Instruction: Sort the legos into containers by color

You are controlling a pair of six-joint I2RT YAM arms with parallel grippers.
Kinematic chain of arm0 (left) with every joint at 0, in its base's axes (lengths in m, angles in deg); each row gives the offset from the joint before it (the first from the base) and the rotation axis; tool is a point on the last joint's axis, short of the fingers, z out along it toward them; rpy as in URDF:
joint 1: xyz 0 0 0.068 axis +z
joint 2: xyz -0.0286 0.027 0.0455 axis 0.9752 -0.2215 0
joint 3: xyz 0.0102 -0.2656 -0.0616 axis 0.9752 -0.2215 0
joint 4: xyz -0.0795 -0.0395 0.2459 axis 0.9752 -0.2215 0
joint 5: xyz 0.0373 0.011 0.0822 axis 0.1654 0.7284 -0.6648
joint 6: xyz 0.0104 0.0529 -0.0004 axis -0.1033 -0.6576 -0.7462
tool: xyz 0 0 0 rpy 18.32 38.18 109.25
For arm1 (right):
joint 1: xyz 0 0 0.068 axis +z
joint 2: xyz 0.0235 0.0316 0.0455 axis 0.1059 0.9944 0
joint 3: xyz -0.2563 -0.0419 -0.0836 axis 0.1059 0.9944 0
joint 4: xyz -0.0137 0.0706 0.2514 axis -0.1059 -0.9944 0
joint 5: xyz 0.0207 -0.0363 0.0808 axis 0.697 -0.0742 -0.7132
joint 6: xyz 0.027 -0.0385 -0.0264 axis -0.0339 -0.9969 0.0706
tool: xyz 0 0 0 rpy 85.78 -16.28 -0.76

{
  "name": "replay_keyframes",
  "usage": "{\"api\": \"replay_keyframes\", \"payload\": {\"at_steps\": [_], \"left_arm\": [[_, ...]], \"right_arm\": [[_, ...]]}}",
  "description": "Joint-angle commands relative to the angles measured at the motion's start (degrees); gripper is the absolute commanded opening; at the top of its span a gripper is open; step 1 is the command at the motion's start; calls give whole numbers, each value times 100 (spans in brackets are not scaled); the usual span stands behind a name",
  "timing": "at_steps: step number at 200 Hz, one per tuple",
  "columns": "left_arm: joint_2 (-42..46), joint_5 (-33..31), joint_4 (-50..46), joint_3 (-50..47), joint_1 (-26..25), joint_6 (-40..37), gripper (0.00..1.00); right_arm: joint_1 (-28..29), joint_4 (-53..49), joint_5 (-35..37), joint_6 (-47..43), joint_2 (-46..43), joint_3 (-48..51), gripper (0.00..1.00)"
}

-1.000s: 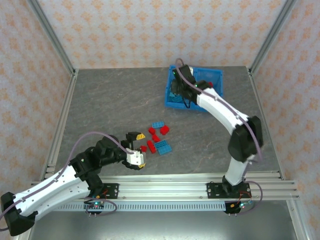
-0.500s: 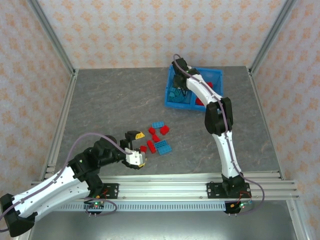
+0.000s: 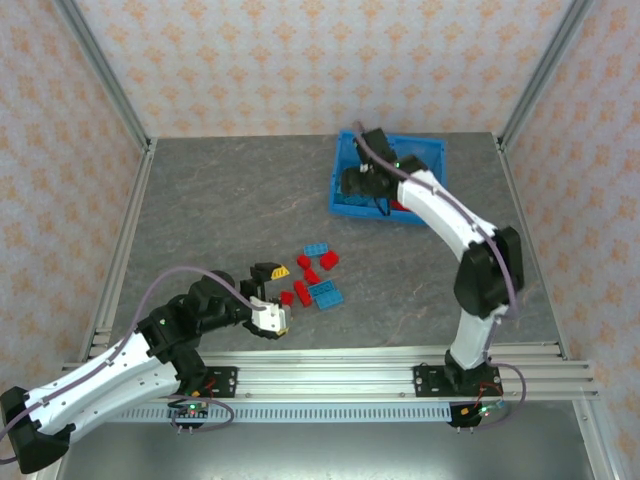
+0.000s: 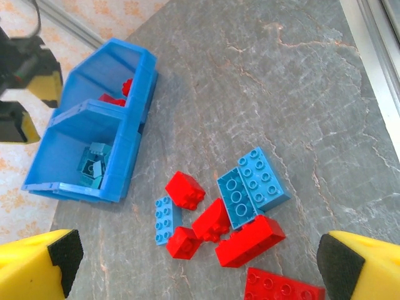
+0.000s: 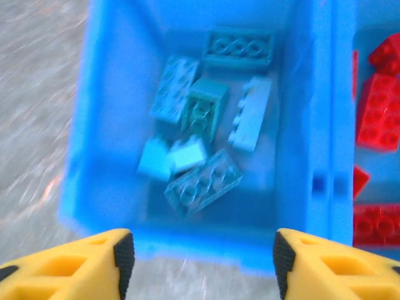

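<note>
Several loose legos [image 4: 253, 184] look light, rigid, slick; pinch across flat sides. Left gripper [image 4: 201, 255] gapes empty near them; right gripper [image 5: 203, 250], released, hangs over the far bin [image 5: 322, 125].

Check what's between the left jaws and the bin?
The loose red and light blue legos, clustered on the table; beyond them bare tabletop up to the bin. Seen in the top and left wrist views.

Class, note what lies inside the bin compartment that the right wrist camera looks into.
Light blue legos, about seven, loosely piled on the floor. Red legos lie beyond the divider. Anything beneath the overlapping bricks is covered.
</note>
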Motion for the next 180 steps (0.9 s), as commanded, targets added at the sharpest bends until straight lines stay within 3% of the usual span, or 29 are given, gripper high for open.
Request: {"api": "replay_keyframes", "payload": {"at_steps": [1, 19, 60, 108, 180], "left_arm": [[23, 171, -371, 108, 32, -289, 100], [-5, 235, -305, 91, 42, -272, 100], [-202, 200, -447, 105, 42, -416, 100], [-289, 124, -502, 109, 43, -463, 100], [-315, 79, -544, 126, 46, -515, 100]], "right_arm": [[661, 379, -369, -859, -358, 1098, 70], [842, 617, -640, -984, -284, 1557, 75], [865, 418, -910, -1234, 574, 1239, 83], [865, 245, -1405, -1298, 1342, 965, 81], [871, 239, -1590, -1153, 1239, 1203, 79]]}}
